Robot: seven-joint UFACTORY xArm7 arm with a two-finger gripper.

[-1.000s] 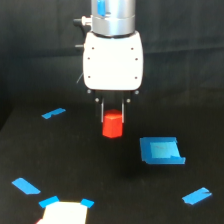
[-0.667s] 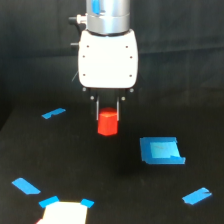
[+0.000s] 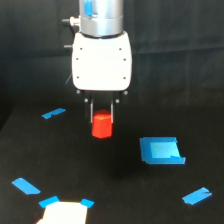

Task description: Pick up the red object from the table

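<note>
Black and matte, the desk [image 3: 120,195] carries scattered blue tape strips [image 3: 53,113] and a blue rectangular patch [image 3: 161,150], while above it the pincer [image 3: 102,119] hangs clenched on the red object [image 3: 102,125], lifted clear

1. A dark backdrop [image 3: 30,45] fills the upper part of the scene behind the jaws; it looks like black cloth with faint vertical folds.
2. Below the jaws lies a flat matte black surface; its far edge meets the backdrop behind and above them.
3. Light is even and dim; a soft sheen falls on the backdrop right of the jaws.
</note>
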